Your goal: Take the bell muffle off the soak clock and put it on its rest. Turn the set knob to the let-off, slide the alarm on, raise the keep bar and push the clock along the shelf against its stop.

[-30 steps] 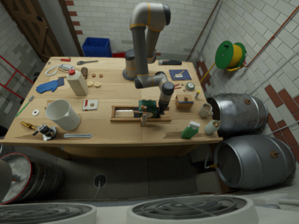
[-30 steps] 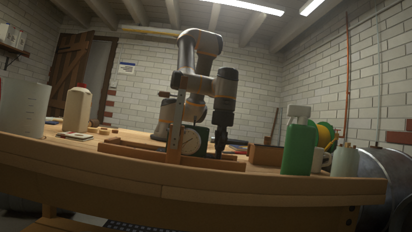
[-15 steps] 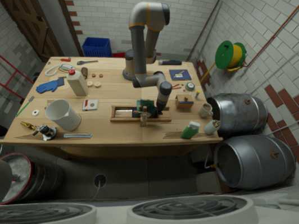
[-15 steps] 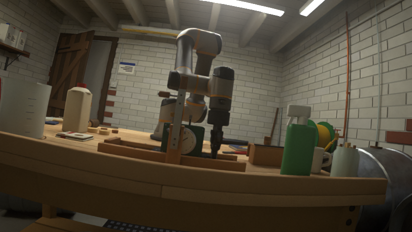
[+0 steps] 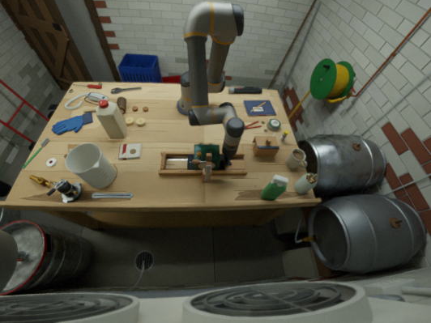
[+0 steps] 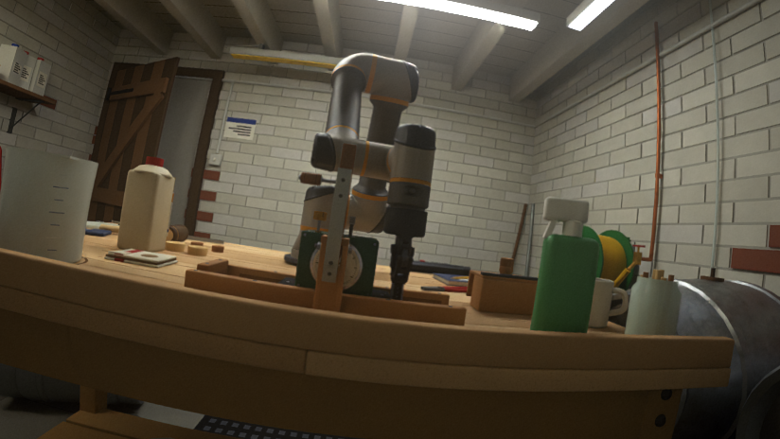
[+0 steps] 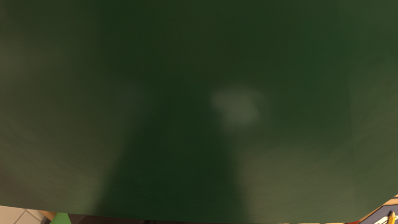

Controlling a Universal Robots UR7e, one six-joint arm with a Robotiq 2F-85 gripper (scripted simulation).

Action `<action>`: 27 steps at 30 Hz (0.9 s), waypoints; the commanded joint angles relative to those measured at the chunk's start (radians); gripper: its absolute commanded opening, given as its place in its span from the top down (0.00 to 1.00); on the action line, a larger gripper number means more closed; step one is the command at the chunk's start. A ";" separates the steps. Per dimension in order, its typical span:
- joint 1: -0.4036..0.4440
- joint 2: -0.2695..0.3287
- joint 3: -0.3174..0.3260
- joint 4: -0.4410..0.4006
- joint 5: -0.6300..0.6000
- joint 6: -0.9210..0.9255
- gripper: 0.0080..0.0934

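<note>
My gripper point(image 6: 399, 286) is shut and empty, pointing down inside the shelf tray right beside the right side of the soak clock point(image 6: 338, 263). The clock point(image 5: 208, 155) is a dark green box with a pale round dial, standing in the long wooden shelf point(image 5: 202, 164) near its middle. The keep bar point(image 6: 337, 223), a grey perforated strip on a wooden post, stands raised in front of the dial. The wrist camera is filled by a blurred green surface point(image 7: 195, 111) very close to the lens. The muffle, set knob and alarm slide cannot be made out.
Behind the work stand the arm's base and a blue mat point(image 5: 259, 108). A small wooden box point(image 5: 265, 145) sits right of the shelf, with a mug point(image 5: 295, 158) and green spray bottle point(image 5: 274, 187) towards the bench's right front. A white jug point(image 5: 91, 164) stands at the left.
</note>
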 commanded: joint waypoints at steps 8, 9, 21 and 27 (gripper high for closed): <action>-0.021 -0.006 0.009 -0.001 -0.015 -0.016 1.00; -0.023 -0.007 0.010 -0.001 -0.015 -0.019 1.00; -0.049 -0.016 0.023 -0.005 -0.015 -0.044 1.00; -0.061 -0.020 0.029 -0.007 -0.015 -0.057 1.00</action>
